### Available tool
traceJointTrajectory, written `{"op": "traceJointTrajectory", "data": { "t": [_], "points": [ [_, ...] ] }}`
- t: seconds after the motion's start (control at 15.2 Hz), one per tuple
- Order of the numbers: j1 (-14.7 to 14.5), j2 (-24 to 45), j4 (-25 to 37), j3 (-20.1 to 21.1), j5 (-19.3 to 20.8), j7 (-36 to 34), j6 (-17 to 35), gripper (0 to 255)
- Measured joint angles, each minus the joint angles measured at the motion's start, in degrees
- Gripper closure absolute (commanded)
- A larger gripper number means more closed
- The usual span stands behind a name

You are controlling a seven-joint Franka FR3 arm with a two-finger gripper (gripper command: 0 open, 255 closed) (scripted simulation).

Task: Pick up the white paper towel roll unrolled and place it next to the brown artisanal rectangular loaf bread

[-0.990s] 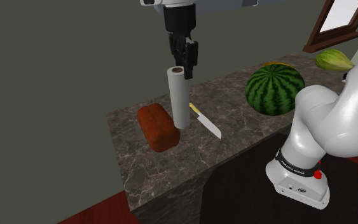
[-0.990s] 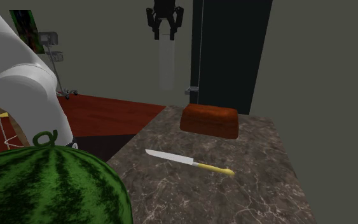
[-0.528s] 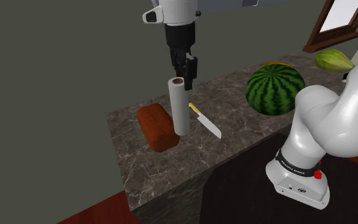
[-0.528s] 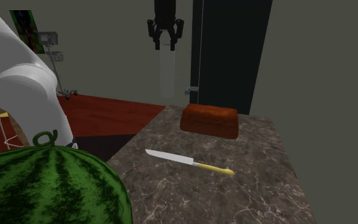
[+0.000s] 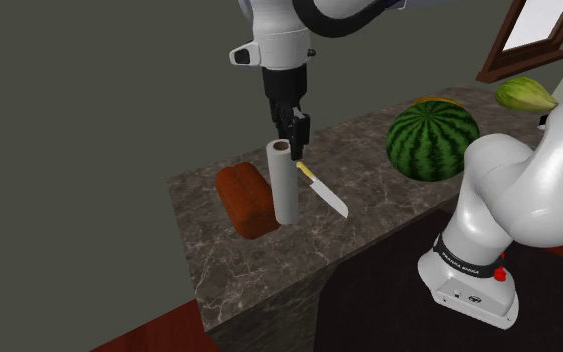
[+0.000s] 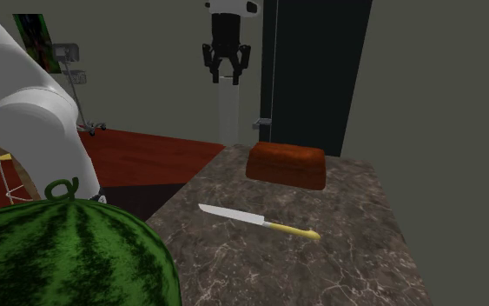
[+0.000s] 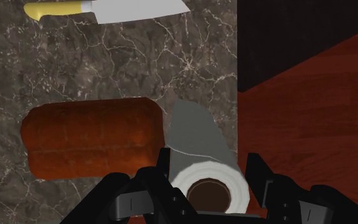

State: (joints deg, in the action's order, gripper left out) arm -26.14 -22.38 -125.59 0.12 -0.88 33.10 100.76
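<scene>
The white paper towel roll (image 5: 283,184) hangs upright, its top clasped between the black fingers of my gripper (image 5: 292,143). Its lower end is at the counter top, right beside the near end of the brown loaf (image 5: 247,200); whether it rests on the stone I cannot tell. From the wrist, the roll's brown core (image 7: 209,191) sits between the fingers of the gripper (image 7: 210,159), with the loaf (image 7: 91,145) alongside. The second exterior view has the gripper (image 6: 226,76) over the roll (image 6: 227,109), near the counter's far corner, by the loaf (image 6: 287,164).
A yellow-handled knife (image 5: 324,190) lies on the dark marble counter (image 5: 269,270) just beside the roll. A big watermelon (image 5: 431,141) stands toward the shoulder view's right, a pale green melon (image 5: 524,95) beyond it. Red floor lies past the counter edge close to the roll.
The gripper has come straight down with the roll, bringing its lower end from above the counter to counter level beside the loaf. Loaf and knife have stayed put.
</scene>
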Motion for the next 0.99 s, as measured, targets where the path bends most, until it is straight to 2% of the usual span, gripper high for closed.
{"op": "traceJointTrajectory", "data": {
  "t": [0.99],
  "points": [
    [0.0,1.8,-10.2,0.0,-0.1,0.2,12.0,255]
  ]
}}
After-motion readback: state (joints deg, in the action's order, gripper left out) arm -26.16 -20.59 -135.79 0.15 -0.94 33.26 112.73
